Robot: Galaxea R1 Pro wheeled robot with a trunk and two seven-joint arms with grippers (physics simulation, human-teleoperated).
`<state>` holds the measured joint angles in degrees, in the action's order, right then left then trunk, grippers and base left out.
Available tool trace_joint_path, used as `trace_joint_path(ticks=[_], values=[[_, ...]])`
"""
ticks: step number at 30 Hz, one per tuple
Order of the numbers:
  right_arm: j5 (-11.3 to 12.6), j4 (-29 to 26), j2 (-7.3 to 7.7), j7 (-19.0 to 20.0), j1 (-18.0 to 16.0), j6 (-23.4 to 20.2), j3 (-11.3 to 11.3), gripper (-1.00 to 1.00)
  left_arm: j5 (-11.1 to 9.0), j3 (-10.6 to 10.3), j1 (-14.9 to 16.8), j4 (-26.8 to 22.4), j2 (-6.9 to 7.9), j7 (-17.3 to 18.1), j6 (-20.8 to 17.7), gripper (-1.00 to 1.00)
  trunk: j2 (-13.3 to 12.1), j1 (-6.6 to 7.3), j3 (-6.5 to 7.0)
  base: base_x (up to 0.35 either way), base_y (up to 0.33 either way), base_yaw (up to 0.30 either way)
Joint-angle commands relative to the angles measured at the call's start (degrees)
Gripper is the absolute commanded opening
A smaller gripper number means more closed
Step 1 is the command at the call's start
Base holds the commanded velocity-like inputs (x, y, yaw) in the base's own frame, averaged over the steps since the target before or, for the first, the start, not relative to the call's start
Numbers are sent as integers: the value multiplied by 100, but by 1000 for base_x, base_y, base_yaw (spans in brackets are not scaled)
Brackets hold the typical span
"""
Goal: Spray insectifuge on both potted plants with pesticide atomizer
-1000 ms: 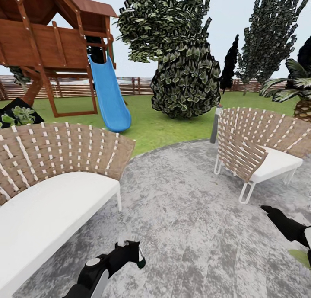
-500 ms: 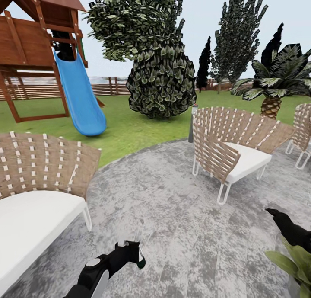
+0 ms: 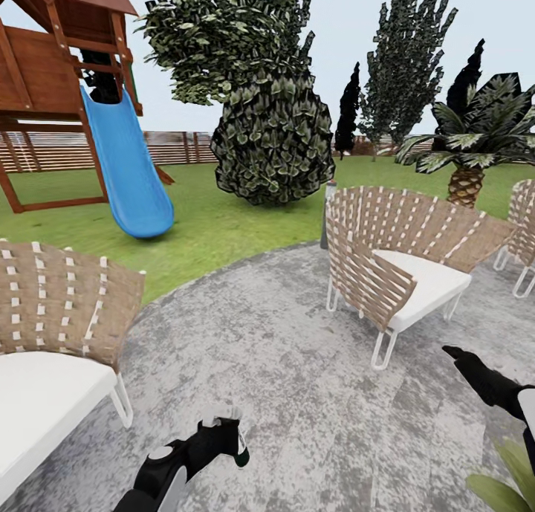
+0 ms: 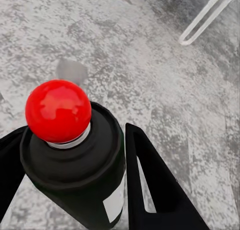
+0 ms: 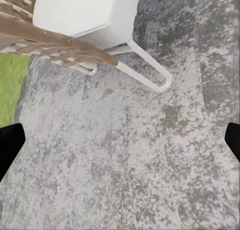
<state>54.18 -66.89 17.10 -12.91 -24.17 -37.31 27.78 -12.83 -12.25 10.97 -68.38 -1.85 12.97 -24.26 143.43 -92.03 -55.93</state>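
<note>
- The left pincer pinches the dark bottle-shaped pesticide atomizer with its red knob: the pick-up looks done.
- The right pincer is spread, holding nothing.
- Spraying both potted plants remains; green leaves show nearby.

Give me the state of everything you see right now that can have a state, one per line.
Left pincer: shut on the pesticide atomizer.
Pesticide atomizer: held between the fingers, red ball at its top end, above the paving.
Right pincer: open, holding nothing, over the paving.
Near wicker chair: upright, white seat vacant.
Slide: standing on the lawn.
</note>
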Motion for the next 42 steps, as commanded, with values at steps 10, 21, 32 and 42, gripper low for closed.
trace_joint_path(ticks=[10,21,32,42], values=[[21,1145,45,776,-11,531,34,100,-2,3,1,0,5,25,3,-100,0,0,0,321,36,-2],[174,2220,109,1681,-167,1014,83,100,-17,253,2,-104,80,5,0,-100,0,0,11,321,-87,-163],[252,2321,83,1704,-254,1001,50,100,-9,258,1,-96,80,36,0,-100,0,0,11,321,-58,-291],[286,2626,60,1707,-255,1025,78,100,2,251,2,-69,78,31,0,-100,0,0,11,314,115,-155]])
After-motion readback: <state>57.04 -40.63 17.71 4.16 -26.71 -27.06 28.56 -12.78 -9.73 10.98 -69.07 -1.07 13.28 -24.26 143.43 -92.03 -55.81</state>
